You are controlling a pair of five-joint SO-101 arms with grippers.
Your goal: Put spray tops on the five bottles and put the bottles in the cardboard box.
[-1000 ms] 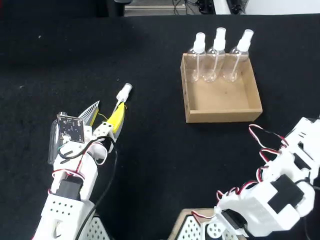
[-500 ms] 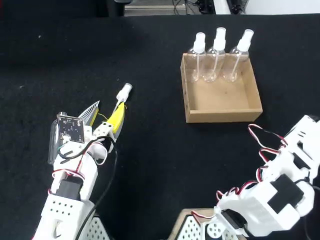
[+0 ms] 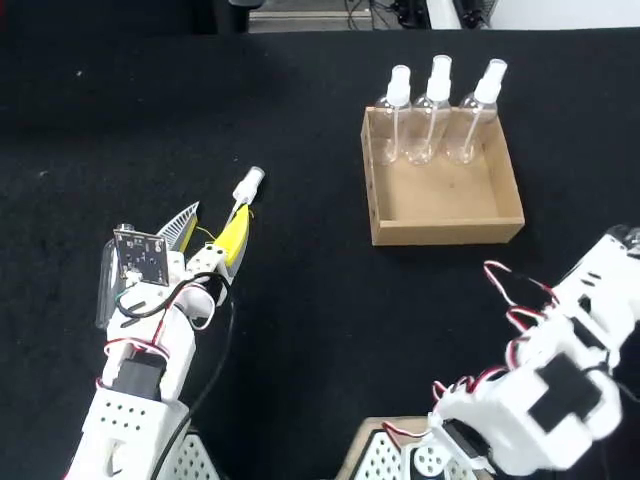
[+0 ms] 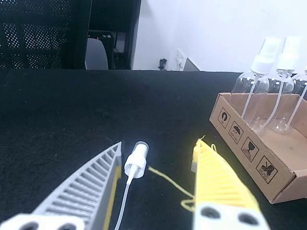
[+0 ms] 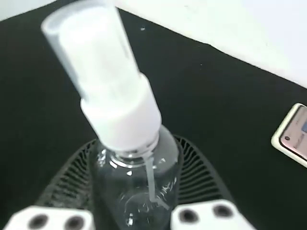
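**Edges and open room.** The shallow brown cardboard box (image 3: 443,232) was seen towards the far side of the table. Three clear plastic bottles with white spray tops (image 3: 432,112) were stood upright in a row against its far wall, and the nearer part of its floor was left bare. A broad strip of black cloth table cover (image 3: 300,110) was left open between the box and the left gripper (image 4: 158,143). The left gripper's grey and yellow fingers were held apart. A loose white spray top with its thin dip tube (image 4: 135,160) was laid on the cloth between them, nearer the grey finger. A clear uncapped bottle (image 3: 105,290) was laid on its side just beside the left arm. At the near right corner, the right gripper (image 5: 139,143) was clamped on a clear bottle fitted with a white spray top (image 5: 129,158).

**Surface and room.** A white wall and a black mesh chair back (image 4: 33,33) were seen beyond the table's far edge.
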